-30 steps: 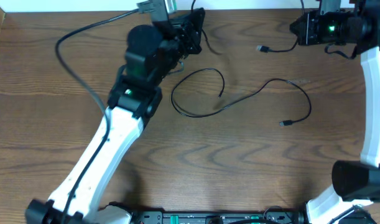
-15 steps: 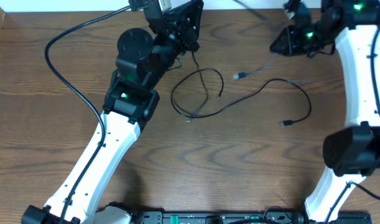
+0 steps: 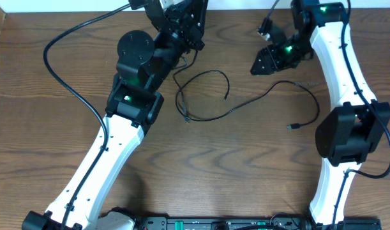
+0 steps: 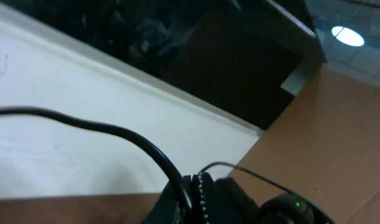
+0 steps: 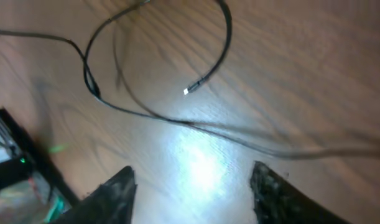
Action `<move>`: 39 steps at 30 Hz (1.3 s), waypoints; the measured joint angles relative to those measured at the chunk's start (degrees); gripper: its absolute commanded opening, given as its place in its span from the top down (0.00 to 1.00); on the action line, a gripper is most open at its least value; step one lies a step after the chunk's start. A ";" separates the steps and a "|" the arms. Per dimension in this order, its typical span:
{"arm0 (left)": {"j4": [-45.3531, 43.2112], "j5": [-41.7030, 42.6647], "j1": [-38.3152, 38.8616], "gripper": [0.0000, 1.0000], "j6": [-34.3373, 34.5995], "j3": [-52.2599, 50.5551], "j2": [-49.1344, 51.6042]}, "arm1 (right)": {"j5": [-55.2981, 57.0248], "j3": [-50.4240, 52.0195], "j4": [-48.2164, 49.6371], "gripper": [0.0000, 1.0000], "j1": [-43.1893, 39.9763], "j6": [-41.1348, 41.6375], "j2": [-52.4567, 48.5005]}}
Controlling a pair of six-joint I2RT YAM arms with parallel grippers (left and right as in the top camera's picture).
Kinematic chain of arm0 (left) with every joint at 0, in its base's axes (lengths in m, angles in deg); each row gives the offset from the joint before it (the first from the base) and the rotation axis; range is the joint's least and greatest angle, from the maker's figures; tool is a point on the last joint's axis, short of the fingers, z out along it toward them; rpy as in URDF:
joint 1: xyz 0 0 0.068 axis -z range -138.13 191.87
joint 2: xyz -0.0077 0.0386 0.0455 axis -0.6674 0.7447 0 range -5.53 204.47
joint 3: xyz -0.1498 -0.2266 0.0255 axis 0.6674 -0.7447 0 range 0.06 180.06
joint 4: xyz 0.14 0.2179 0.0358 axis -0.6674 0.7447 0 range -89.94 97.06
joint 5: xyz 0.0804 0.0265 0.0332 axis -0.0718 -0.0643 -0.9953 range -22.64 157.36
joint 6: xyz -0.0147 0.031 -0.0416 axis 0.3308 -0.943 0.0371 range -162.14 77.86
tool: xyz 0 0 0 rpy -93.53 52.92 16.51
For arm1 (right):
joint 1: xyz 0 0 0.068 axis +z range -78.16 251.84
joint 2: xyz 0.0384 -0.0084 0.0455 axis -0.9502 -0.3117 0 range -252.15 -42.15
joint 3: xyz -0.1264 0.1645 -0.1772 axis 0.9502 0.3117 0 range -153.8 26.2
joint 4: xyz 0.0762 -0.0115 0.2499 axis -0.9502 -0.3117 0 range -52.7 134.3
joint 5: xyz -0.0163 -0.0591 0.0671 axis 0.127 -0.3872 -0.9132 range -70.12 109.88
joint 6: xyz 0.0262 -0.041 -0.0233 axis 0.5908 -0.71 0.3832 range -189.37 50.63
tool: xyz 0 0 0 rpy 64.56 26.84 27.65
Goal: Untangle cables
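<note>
Right gripper [image 3: 258, 64] released, empty, near table [image 3: 48, 160] far edge. Cables [image 3: 246, 105] lie just nearward of it, long axis left-right. Left gripper [image 3: 185, 32] clenched; hold on strand unclear. Right arm nearer.

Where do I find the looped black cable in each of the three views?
Overhead: the looped black cable lies mid-table, between the two arms.
Left wrist: not in it; a wall and two cords show.
Right wrist: upper half, beyond the open right claw.
Shared landmark: the loop's free tip, seen in the overhead and right wrist views.
</note>
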 measured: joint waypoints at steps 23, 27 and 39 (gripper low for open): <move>6.91 -12.98 0.00 0.92 9.35 0.00 0.00 | -41.83 0.00 8.17 0.34 7.80 -28.39 0.02; 6.91 -13.44 0.11 0.92 10.47 -0.02 0.00 | -43.45 0.00 15.34 0.40 11.41 -27.89 0.02; 9.79 -14.05 0.70 0.92 11.61 0.00 0.00 | -32.09 0.00 29.97 0.99 16.87 -8.37 0.02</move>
